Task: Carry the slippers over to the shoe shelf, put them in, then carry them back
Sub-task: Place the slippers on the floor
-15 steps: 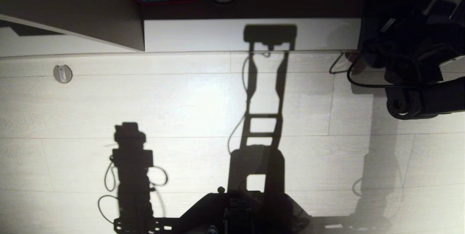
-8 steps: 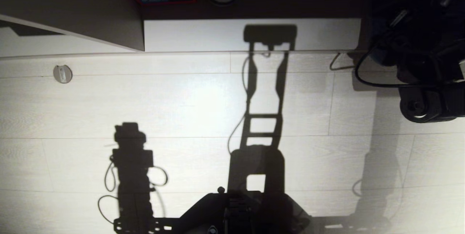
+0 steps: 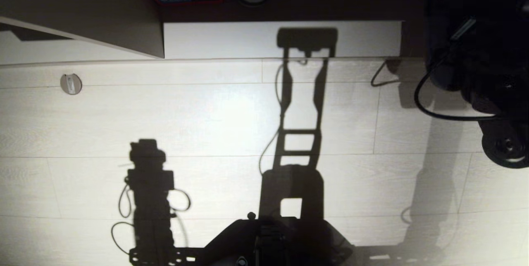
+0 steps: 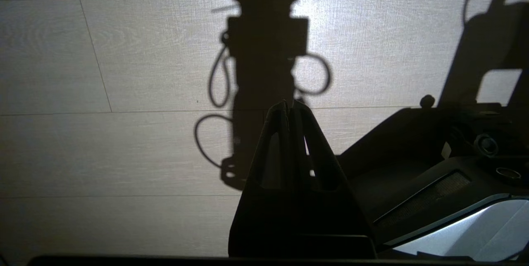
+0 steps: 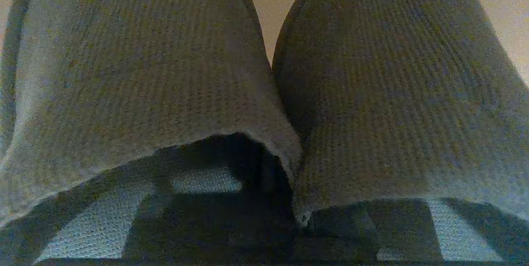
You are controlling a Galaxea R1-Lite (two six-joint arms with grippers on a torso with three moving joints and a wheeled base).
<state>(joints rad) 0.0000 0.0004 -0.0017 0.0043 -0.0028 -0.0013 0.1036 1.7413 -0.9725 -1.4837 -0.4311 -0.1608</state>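
Gripping: right gripper (image 5: 285,200) is clamped on the slippers (image 5: 388,92), both side by side, near the shoe shelf (image 3: 281,39).
Left gripper (image 4: 290,107): fingers closed, empty, above floor (image 4: 124,72).

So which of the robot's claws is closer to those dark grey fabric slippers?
The right. The dark grey fabric slippers fill the right wrist view, pinched at the right claw, near the shelf. The left claw hangs shut over bare pale floor, no slipper nearby.
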